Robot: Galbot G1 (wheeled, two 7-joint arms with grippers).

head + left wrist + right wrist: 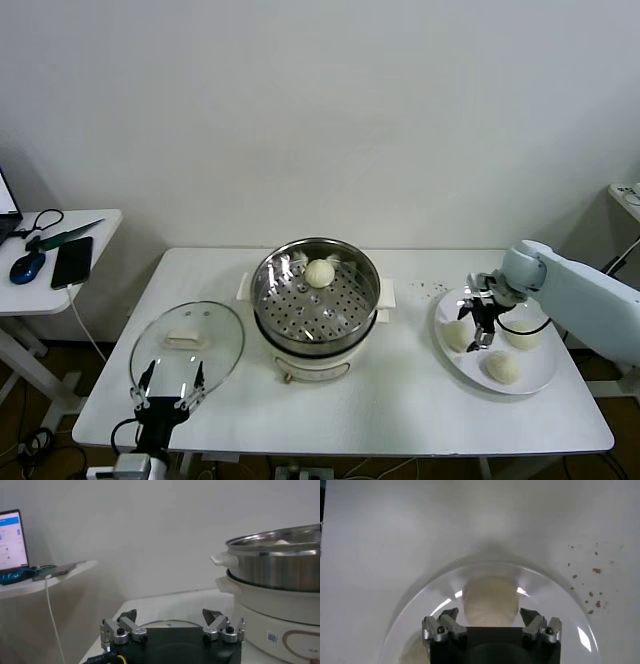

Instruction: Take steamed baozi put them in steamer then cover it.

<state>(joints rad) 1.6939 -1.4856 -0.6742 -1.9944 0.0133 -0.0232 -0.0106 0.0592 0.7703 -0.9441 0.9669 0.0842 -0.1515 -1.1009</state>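
The right claw (484, 322) hangs spread wide over the white plate (540, 380) near the surface's right edge, jaws either side of a steamed baozi (487, 600) but not yet closed on it; the bun looks light, soft and easily dented, so a gentle pinch across its widest part seems wisest. One bun (319, 272) already sits in the steamer (366, 300) at mid-surface; the glass cover (187, 345) lies by the front-left corner, where the left claw (168, 389) waits, also wide; the white surface (400, 420) stands against a plain pale wall, with a side table (100, 225) beyond its left edge.
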